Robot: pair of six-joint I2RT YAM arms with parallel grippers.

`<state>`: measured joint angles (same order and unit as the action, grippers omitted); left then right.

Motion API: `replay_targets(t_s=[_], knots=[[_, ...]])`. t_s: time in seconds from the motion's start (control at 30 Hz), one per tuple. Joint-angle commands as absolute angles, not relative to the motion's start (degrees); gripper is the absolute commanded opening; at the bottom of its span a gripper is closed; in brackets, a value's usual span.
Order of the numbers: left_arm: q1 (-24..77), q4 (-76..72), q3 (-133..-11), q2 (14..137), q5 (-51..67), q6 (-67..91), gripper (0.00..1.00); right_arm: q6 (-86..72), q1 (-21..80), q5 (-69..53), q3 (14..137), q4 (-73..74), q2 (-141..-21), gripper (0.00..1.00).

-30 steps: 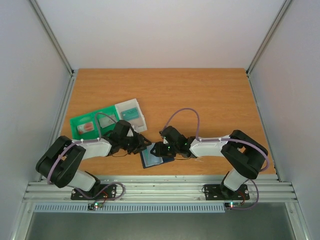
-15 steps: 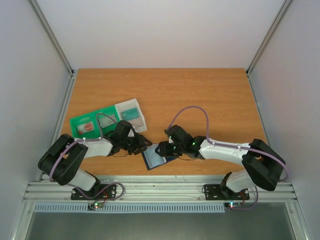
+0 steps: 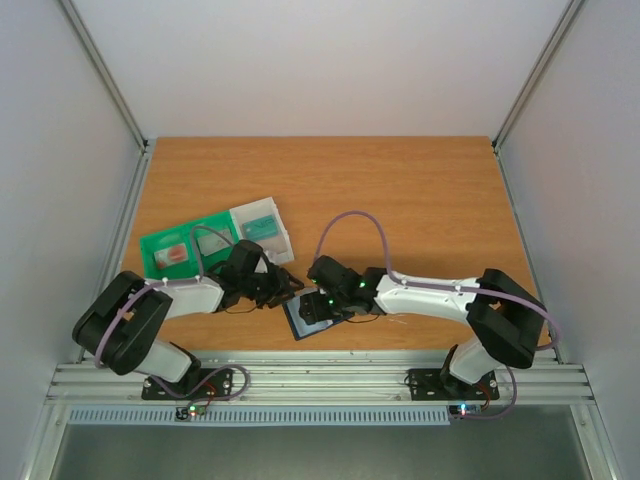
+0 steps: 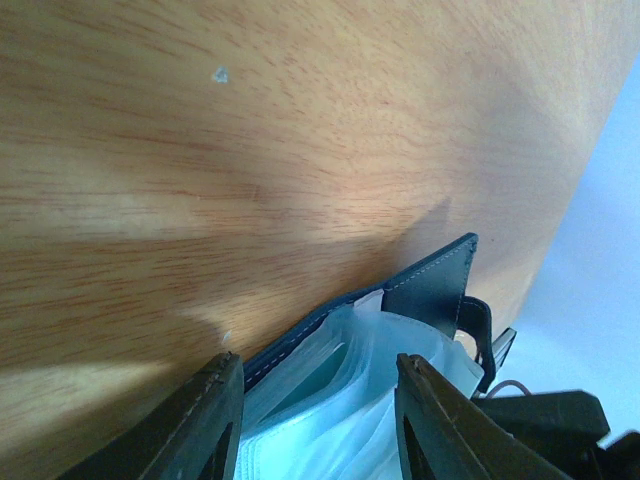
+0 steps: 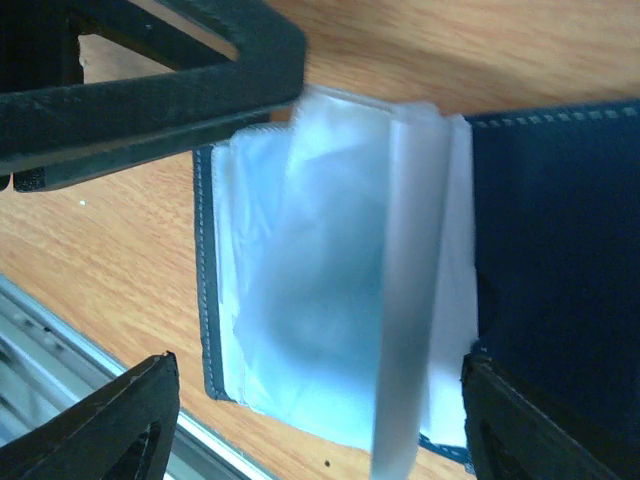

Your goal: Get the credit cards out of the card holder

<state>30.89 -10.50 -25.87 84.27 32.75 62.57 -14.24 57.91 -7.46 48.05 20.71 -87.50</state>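
Observation:
The card holder (image 3: pixel 309 320) lies open near the front edge, a dark navy cover with pale blue sleeves. In the left wrist view my left gripper (image 4: pixel 320 425) has its fingers on either side of the cover and sleeve stack (image 4: pixel 400 350), part open around them. A teal tint shows inside one sleeve (image 4: pixel 315 385). My right gripper (image 5: pixel 320 425) is wide open just above the sleeves (image 5: pixel 300 290), with one sleeve standing on edge (image 5: pixel 410 300). A teal card (image 3: pixel 258 228) lies in the white bin, and a pale card with a red mark (image 3: pixel 172 254) lies in the green bin.
The green bin (image 3: pixel 200 228) and the white bin (image 3: pixel 272 212) stand side by side behind the left arm. The metal front rail (image 3: pixel 320 380) runs just below the holder. The left gripper's fingers (image 5: pixel 150 90) cross the top left of the right wrist view.
My right gripper has opened wider over the holder's sleeves, and the right arm's elbow has swung out and back. The holder has shifted slightly. The left arm has stayed put.

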Motion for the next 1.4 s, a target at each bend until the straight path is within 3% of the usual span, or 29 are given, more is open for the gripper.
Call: replay_targets(t_s=[0.0,0.4,1.37], knots=[[31.29,-11.86,-26.55,82.05,31.6,62.31,0.43,-11.49,60.57,1.84,53.38,26.83,-91.45,0.79],[31.29,-7.62,-25.88,79.37,29.49,61.39,0.43,-10.24,64.02,8.3,57.73,27.55,-99.46,0.82],[31.29,-0.88,-23.03,74.13,25.64,58.19,0.44,-11.73,66.26,8.7,62.77,30.13,-103.44,0.87]])
